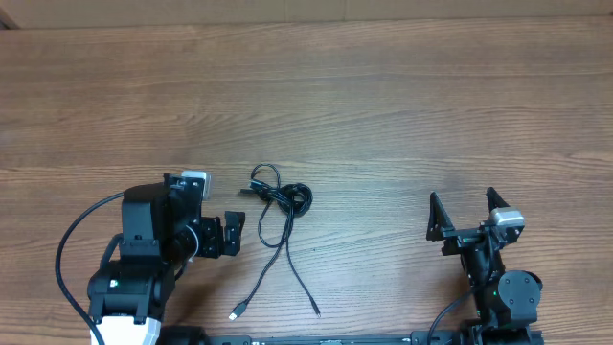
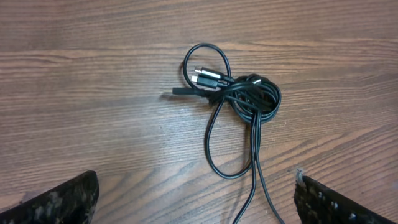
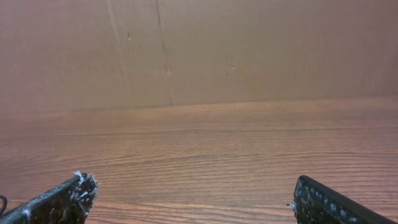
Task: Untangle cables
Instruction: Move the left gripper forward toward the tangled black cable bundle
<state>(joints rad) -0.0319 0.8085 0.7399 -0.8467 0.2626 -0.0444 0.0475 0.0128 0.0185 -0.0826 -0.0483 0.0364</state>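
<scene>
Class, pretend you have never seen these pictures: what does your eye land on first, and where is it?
A small knot of thin black cables lies near the middle of the wooden table, two loose ends trailing toward the near edge. The open left gripper sits close beside it; the open right gripper stands well off to the other side.

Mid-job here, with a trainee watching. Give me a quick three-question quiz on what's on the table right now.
1. Fill in: the left gripper and the right gripper both stand ____.
2. True or false: the left gripper is touching the cables.
3. Which wrist camera shows the cables? A left, B right, C both.
Key: 1 open; 2 false, it sits apart from them; 3 A.
</scene>
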